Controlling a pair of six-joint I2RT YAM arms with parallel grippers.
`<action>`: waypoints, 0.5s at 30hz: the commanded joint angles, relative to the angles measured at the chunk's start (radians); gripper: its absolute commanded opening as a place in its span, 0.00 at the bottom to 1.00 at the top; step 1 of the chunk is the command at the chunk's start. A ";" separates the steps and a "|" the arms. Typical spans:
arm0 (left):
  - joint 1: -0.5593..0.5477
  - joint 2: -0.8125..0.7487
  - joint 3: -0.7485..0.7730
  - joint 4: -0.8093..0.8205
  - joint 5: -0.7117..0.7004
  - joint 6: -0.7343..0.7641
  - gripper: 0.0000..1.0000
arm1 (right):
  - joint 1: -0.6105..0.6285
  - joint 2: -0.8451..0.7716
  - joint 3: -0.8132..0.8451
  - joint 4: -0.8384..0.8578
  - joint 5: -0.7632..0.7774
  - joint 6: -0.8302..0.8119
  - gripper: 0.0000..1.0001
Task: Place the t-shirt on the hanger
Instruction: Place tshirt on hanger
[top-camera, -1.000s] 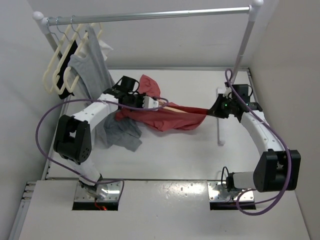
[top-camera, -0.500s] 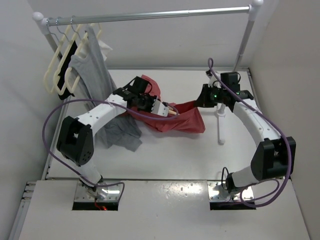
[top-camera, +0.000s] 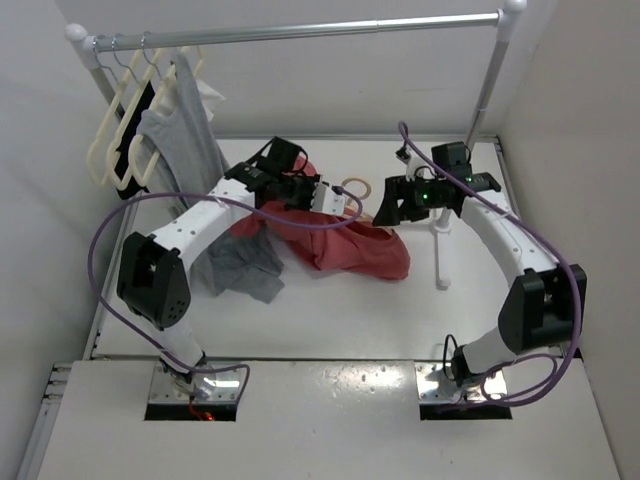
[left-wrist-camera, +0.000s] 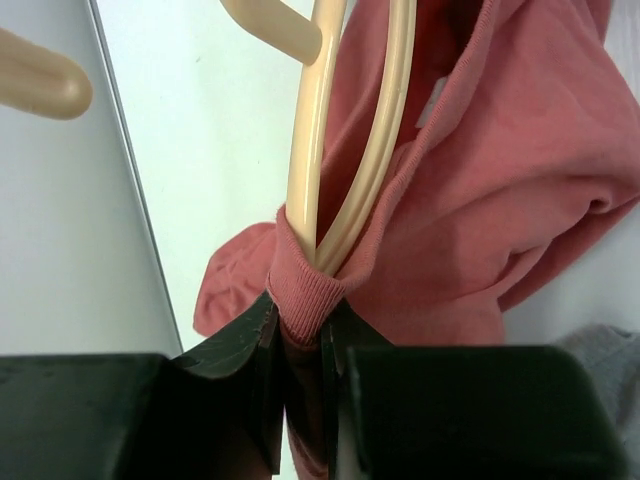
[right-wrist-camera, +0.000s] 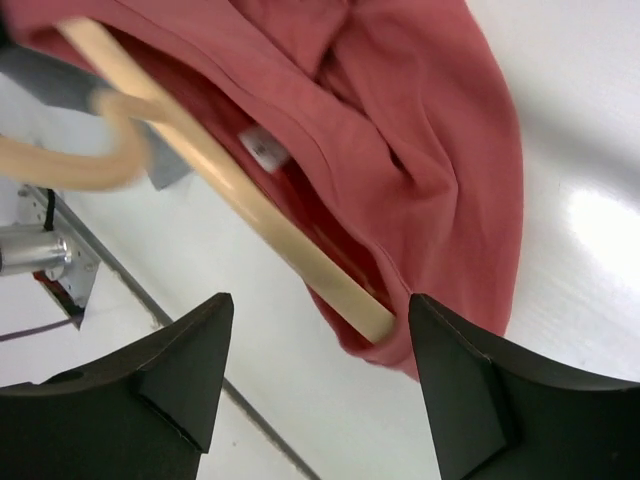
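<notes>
Setting: robot lab test cell. Two arms (top-camera: 200, 215) bolted to a white table (top-camera: 350, 310), purple cables (top-camera: 100, 250) loose, bare white walls (top-camera: 350, 90), clothes rail (top-camera: 300, 32) with cream hangers (top-camera: 115, 145).

You get bright, even light, soft shadows, glare on the table (right-wrist-camera: 590, 225) in your right wrist view, the hanger (right-wrist-camera: 230, 183) hook blurred there.

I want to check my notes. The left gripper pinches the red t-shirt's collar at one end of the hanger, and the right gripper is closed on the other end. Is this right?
No. The right gripper is open: in the right wrist view its fingers stand wide apart around the hanger, not gripping it. The left gripper does pinch the collar of the t-shirt.
</notes>
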 joint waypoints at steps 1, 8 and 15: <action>-0.013 0.017 0.058 0.035 0.083 -0.054 0.00 | 0.010 -0.041 0.098 0.007 -0.080 -0.071 0.71; -0.013 0.031 0.114 0.035 0.196 -0.074 0.00 | 0.010 -0.115 0.058 0.101 -0.103 -0.137 0.72; 0.005 0.040 0.147 0.035 0.286 -0.119 0.00 | 0.041 -0.041 0.031 0.059 -0.095 -0.202 0.77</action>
